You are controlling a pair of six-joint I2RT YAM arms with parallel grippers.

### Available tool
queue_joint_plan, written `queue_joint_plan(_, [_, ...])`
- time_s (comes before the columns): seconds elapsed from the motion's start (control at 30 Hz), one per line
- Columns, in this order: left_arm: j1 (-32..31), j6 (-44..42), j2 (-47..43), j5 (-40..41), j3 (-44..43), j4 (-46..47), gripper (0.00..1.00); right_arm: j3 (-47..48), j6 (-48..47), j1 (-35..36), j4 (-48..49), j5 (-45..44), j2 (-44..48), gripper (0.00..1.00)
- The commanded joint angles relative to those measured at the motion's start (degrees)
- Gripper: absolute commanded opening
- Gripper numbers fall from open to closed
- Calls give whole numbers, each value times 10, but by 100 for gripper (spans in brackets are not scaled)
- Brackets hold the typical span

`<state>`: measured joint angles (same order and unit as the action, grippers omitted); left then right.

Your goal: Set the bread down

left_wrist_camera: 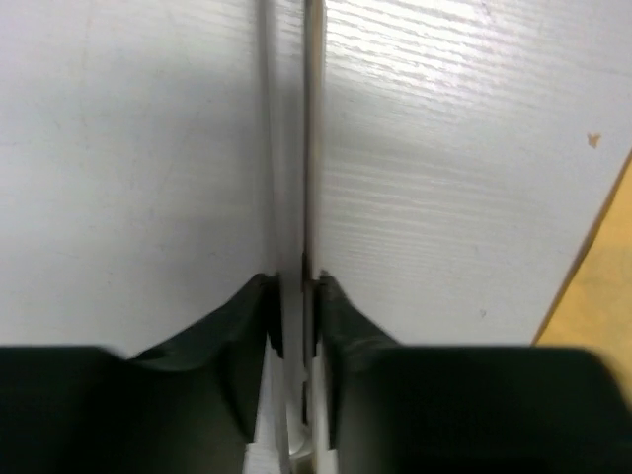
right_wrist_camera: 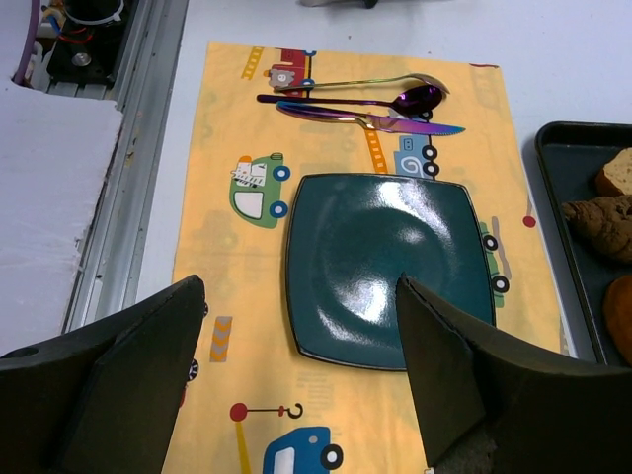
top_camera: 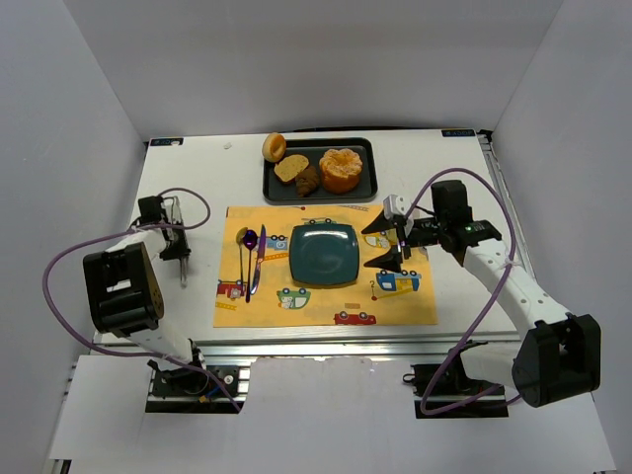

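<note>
The bread (top_camera: 274, 147), a small golden-brown ring bun, rests at the back left corner of the black tray (top_camera: 367, 188), far from both grippers. It is out of both wrist views. My right gripper (top_camera: 391, 243) (right_wrist_camera: 299, 283) stands open and empty over the right side of the yellow placemat (top_camera: 395, 301), just right of the teal plate (top_camera: 323, 254) (right_wrist_camera: 390, 267). My left gripper (top_camera: 181, 247) (left_wrist_camera: 293, 279) is down on the white table left of the placemat. It is shut on a thin metal utensil (left_wrist_camera: 308, 128) (top_camera: 184, 273), seen edge-on.
The tray also holds a tan bread slice (top_camera: 290, 168) (right_wrist_camera: 617, 170), a dark pastry (top_camera: 308, 181) (right_wrist_camera: 602, 222) and a large orange ridged pastry (top_camera: 342, 170). An iridescent spoon (top_camera: 247, 259) (right_wrist_camera: 415, 97) and knife (top_camera: 259, 257) (right_wrist_camera: 395, 121) lie on the placemat left of the plate. White walls enclose the table.
</note>
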<state>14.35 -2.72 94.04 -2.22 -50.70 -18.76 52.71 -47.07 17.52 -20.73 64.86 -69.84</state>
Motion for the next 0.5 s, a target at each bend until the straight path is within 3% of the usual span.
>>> queue_joint_plan(0.0, [7, 1, 9, -38, 10, 3, 30, -1, 7, -8, 17, 13, 7, 82])
queue_joint_plan(0.07, [8, 13, -16, -39, 11, 12, 22, -1, 7, -13, 17, 15, 7, 82])
queue_joint_plan(0.23, [4, 102, -88, -128, -16, 29, 18, -1, 8, -24, 17, 20, 7, 82])
queue_joint_plan(0.37, [-26, 165, -133, -187, -47, 70, 25, -3, 13, -30, 23, 25, 6, 82])
queue_joint_plan(0.47, [-72, 191, -96, -213, -122, 65, 34, -3, 20, -31, 31, 28, 6, 83])
